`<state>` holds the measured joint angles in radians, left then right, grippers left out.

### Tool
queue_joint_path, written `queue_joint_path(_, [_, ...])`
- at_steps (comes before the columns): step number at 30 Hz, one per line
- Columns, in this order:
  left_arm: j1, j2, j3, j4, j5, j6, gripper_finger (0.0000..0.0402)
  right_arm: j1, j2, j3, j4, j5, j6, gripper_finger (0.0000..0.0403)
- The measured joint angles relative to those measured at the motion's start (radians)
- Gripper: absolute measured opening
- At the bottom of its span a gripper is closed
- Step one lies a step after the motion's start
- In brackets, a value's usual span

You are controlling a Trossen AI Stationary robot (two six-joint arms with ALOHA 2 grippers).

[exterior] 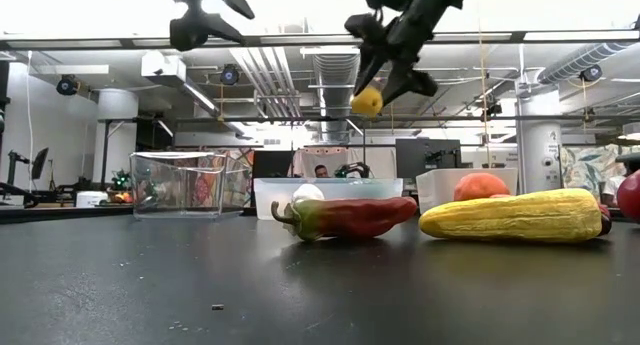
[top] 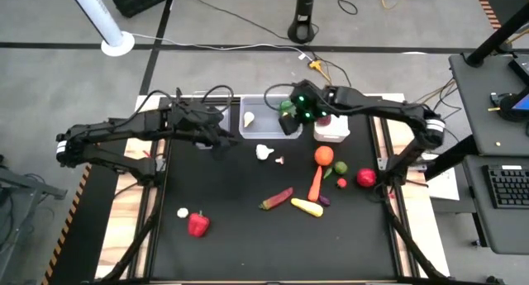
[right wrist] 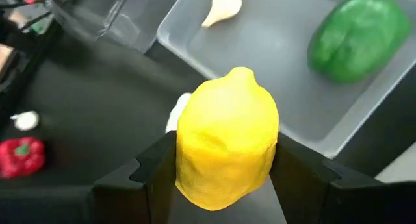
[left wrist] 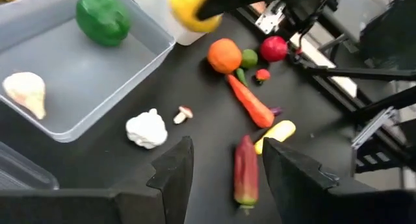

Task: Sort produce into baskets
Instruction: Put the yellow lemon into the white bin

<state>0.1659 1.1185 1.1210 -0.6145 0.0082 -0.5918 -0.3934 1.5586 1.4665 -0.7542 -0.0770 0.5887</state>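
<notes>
Two tools | right tool (right wrist: pixel 224 162) clamped on yellow lemon (right wrist: pixel 226 141) | left tool (left wrist: pixel 224 169) apart, empty

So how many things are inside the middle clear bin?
2: a green pepper at one end of the bin and a white garlic at the other. Nothing seems hidden.

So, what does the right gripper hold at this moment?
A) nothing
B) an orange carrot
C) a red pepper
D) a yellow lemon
D: in the right wrist view the right gripper has its two fingers pressed on both sides of a yellow lemon, held in the air above the table, near the wider clear bin that holds the green pepper.
</notes>
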Motion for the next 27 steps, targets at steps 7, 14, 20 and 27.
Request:
queue_joint_path(7, [-0.045, -0.010, 0.014, 0.013, -0.001, -0.061, 0.0166, -0.066, 0.152, 0.097, 0.002, -0.001, -0.112, 0.0203])
queue_joint_path(14, [-0.078, -0.013, 0.088, 0.006, -0.001, -0.064, 0.0166, -0.147, 0.234, 0.154, -0.028, 0.043, -0.158, 0.0203])
queue_joint_path(20, [-0.084, -0.014, 0.164, -0.045, -0.015, -0.029, 0.0166, -0.221, 0.234, 0.201, -0.169, 0.211, -0.226, 0.0203])
queue_joint_path(27, [-0.084, -0.014, 0.206, -0.128, -0.080, -0.009, 0.0166, -0.303, 0.226, 0.254, -0.443, 0.458, -0.289, 0.0203])
